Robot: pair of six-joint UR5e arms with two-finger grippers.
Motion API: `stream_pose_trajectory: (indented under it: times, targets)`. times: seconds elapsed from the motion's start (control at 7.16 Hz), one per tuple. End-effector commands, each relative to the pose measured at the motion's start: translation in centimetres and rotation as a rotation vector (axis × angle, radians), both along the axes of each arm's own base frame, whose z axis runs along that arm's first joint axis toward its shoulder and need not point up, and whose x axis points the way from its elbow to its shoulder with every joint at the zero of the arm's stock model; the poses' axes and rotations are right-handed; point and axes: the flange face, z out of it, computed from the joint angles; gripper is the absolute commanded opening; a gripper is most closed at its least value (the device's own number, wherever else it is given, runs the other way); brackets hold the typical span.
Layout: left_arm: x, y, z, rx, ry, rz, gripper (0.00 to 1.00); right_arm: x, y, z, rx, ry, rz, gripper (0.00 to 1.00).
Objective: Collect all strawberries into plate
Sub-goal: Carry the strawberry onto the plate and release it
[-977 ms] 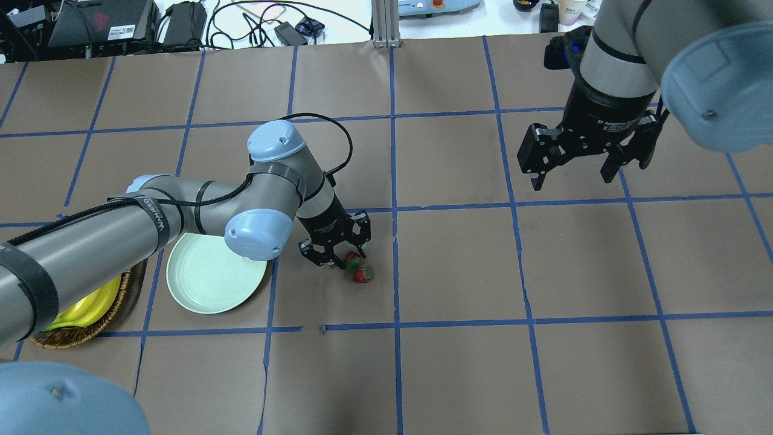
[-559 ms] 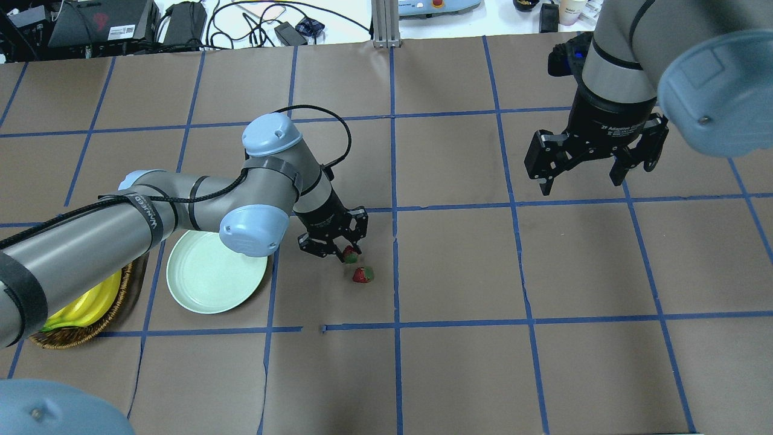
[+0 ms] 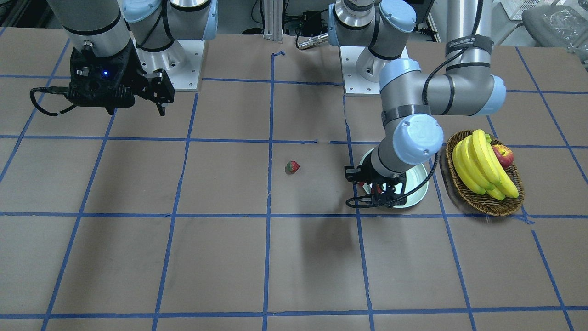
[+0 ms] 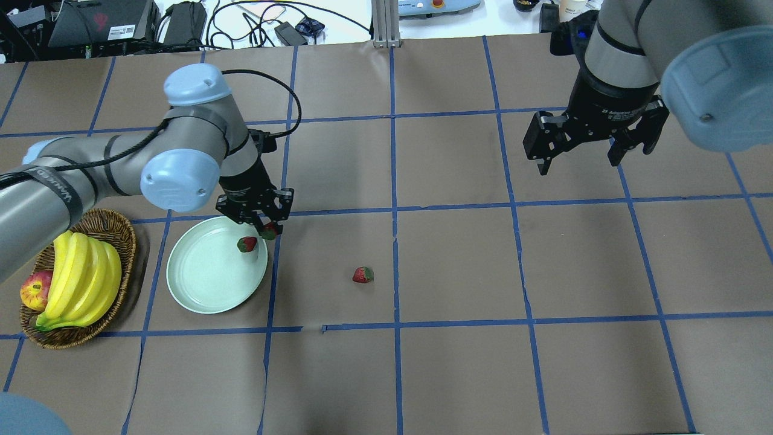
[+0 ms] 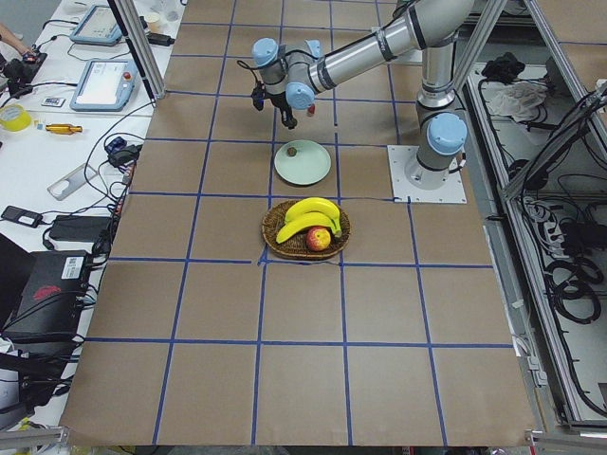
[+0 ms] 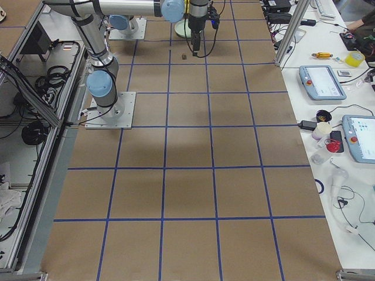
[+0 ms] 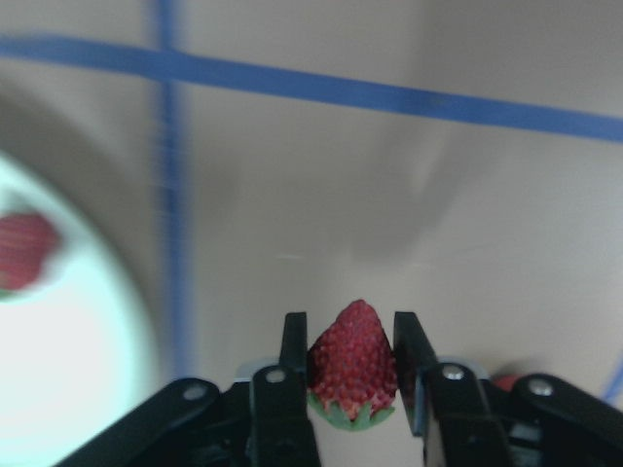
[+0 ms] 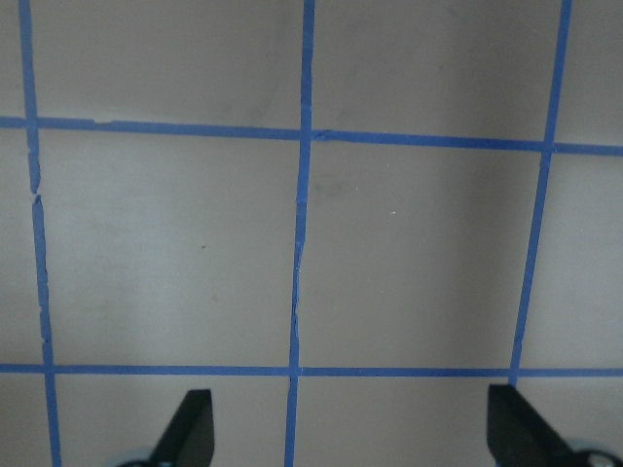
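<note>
My left gripper (image 4: 266,226) is shut on a strawberry (image 4: 270,230) and holds it above the right rim of the pale green plate (image 4: 202,281). The left wrist view shows this red berry (image 7: 352,375) pinched between the two fingers, with the plate (image 7: 68,389) at the left. A second strawberry (image 4: 246,244) lies in the plate near its right rim. A third strawberry (image 4: 363,275) lies on the brown paper to the right of the plate, to its left in the front view (image 3: 292,167). My right gripper (image 4: 578,158) is open and empty, high over the far right of the table.
An oval wicker basket (image 4: 115,235) with bananas (image 4: 78,284) and an apple (image 4: 35,290) stands just left of the plate. Blue tape lines grid the brown paper. Cables and devices lie beyond the far edge.
My left gripper has lifted one strawberry from beside the other and carried it left to the plate's right rim. The basket is now uncovered. My right gripper has drifted slightly away.
</note>
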Motion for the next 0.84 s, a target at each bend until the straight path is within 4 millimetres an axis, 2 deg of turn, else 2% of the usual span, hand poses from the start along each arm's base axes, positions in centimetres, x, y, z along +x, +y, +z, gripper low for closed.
stream_pose_trajectory:
  times: [0.0, 0.14, 0.28, 0.56, 0.7]
  targets:
    - [7.6, 2.4, -2.6, 0.101, 0.009, -0.127, 0.00, 0.4, -0.5, 0.2, -0.028, -0.035, -0.010, 1.00]
    - [7.9, 3.3, -3.6, 0.120, 0.012, -0.121, 0.00, 0.8, -0.4, 0.2, -0.026, -0.083, -0.014, 1.00]
    - [7.6, 3.4, -3.8, 0.122, 0.019, -0.111, 0.99, 1.0, -0.4, 0.1, -0.021, -0.097, -0.014, 1.00]
    - [6.5, 3.2, -3.5, 0.115, -0.001, -0.030, 1.00, 1.0, -0.1, -0.3, -0.014, -0.094, -0.013, 1.00]
    - [3.6, 3.1, -3.3, 0.103, 0.042, 0.104, 1.00, 0.9, -0.1, -0.3, -0.014, -0.091, -0.011, 1.00]
